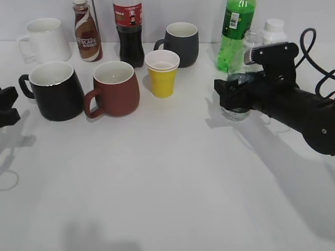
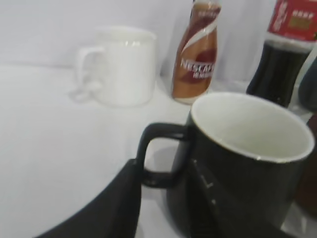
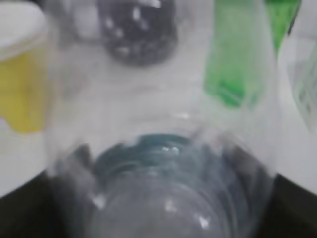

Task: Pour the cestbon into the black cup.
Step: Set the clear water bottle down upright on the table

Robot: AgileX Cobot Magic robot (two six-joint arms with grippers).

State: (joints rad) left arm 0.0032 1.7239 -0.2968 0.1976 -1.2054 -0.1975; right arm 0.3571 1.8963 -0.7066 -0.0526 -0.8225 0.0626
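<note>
The cestbon [image 1: 236, 111], a clear ribbed bottle, stands on the table at the right, in front of the green soda bottle. My right gripper [image 1: 230, 97] is open round its lower body. In the right wrist view the cestbon [image 3: 158, 188] fills the space between the dark fingers of that gripper [image 3: 158, 210]. The black cup [image 1: 55, 97] stands at the left, white inside, with its handle pointing left. My left gripper [image 1: 8, 102] is open just left of that handle. In the left wrist view the open fingers [image 2: 163, 198] sit on either side of the lower handle of the black cup [image 2: 247, 163].
A brown-red mug [image 1: 116, 86] stands right beside the black cup, then a yellow paper cup [image 1: 162, 73]. Along the back are a white mug [image 1: 44, 39], a Nescafe bottle [image 1: 86, 31], a cola bottle [image 1: 129, 31], a dark-grey mug [image 1: 180, 44] and a green soda bottle [image 1: 235, 31].
</note>
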